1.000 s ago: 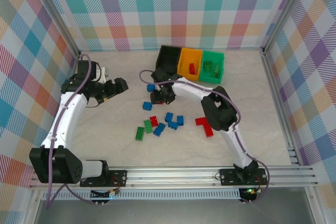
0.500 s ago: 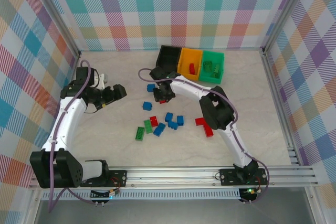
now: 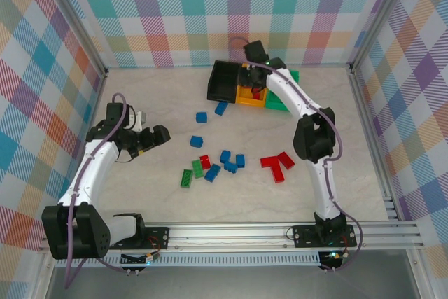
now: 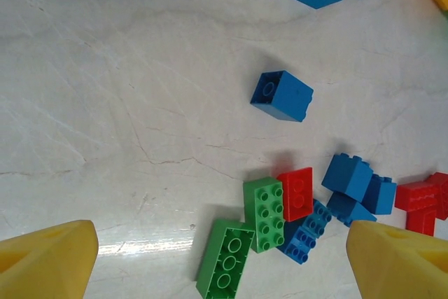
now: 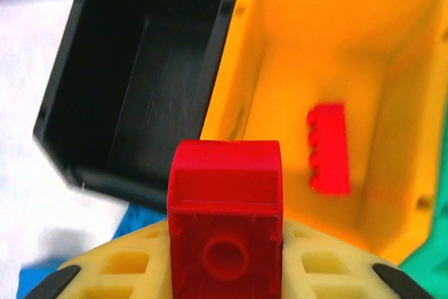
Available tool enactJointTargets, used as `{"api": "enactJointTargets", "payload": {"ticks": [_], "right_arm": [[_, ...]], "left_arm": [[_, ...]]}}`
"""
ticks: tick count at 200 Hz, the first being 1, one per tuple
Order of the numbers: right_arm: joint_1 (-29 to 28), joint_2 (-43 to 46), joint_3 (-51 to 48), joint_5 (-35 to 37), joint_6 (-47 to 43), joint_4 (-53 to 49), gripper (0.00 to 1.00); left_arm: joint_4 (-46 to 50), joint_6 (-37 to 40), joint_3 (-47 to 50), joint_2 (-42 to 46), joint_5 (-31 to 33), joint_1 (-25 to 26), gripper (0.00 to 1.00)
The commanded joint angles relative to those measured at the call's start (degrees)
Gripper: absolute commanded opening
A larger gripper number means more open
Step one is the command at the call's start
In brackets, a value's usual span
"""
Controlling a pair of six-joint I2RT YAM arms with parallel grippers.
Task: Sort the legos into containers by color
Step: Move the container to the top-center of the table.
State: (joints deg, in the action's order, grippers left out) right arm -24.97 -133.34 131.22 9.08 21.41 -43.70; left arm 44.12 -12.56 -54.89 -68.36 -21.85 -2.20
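Red brick point(image 5: 225, 208) was pinched in your right pincer point(image 5: 225, 264), hovering over the wall shared by black bin point(image 5: 140, 68) and orange bin point(image 5: 273, 33). Delivery step, by my reading. Next move: nudge it right, then release. Left pincer point(image 3: 162, 136) hung spread, left of the loose legos point(image 3: 210, 166).

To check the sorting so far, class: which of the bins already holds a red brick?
The orange bin, the middle one: a red brick lies on its floor, while the black bin beside it looks empty.
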Motion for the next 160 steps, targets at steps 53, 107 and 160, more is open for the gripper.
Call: {"api": "enactJointTargets", "payload": {"ticks": [53, 107, 160], "right_arm": [[0.7, -13.9, 9.5, -2.1, 1.7, -3.7, 0.3], [-1.4, -5.5, -11.6, -3.7, 1.6, 5.5, 0.3], [-4.8, 7.6, -34.4, -3.8, 4.2, 14.0, 0.3]], "left_arm": [[-0.8, 0.5, 1.2, 2.8, 0.1, -0.7, 0.92], [-1.1, 0.6, 1.1, 2.4, -0.2, -0.7, 0.92], [-1.3, 0.7, 1.1, 2.3, -0.7, -0.7, 0.92]]}}
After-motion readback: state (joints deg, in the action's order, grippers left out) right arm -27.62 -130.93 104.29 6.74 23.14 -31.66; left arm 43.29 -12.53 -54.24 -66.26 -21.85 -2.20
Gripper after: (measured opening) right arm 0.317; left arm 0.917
